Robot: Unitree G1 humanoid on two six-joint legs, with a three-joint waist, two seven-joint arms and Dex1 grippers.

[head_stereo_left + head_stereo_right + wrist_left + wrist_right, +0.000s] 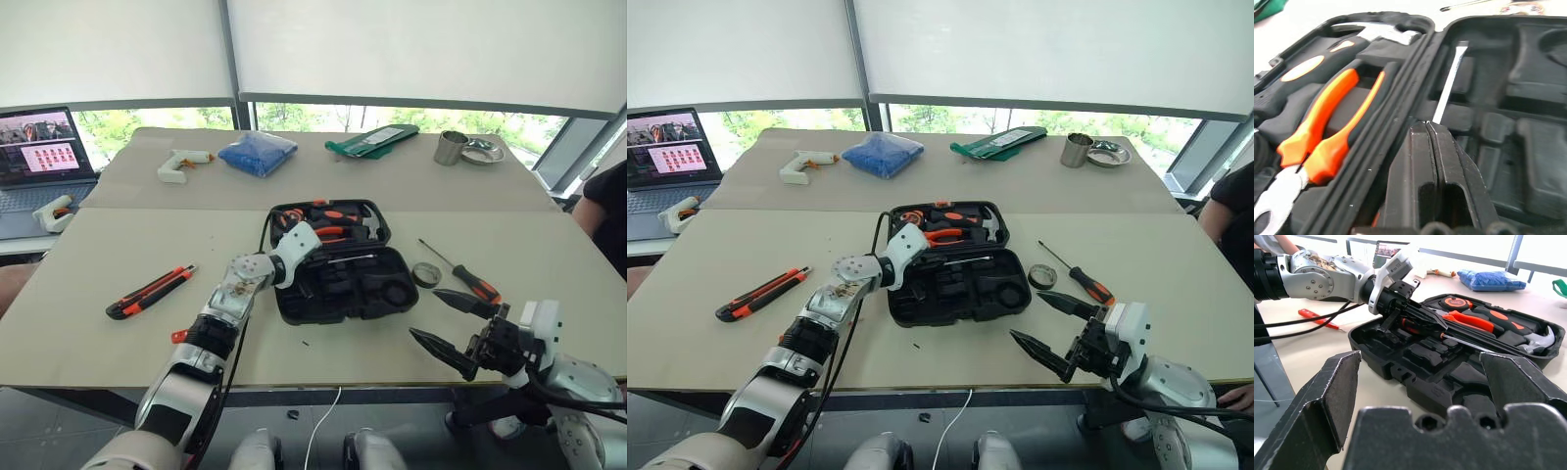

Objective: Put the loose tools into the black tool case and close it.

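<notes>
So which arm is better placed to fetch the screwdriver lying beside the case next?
Right, probably. The right gripper hangs open just in front of that screwdriver and the tape roll. The left gripper is shut over the black tool case, across from them.

laptop [44,157], glue gun [180,164], blue bag [258,153]

Head eyes look down over table; wrist views close on open case [1459,377].

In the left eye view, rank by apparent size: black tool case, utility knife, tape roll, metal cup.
1. black tool case
2. utility knife
3. metal cup and tape roll: look similar; the cup stands farther away, so unranked.
</notes>
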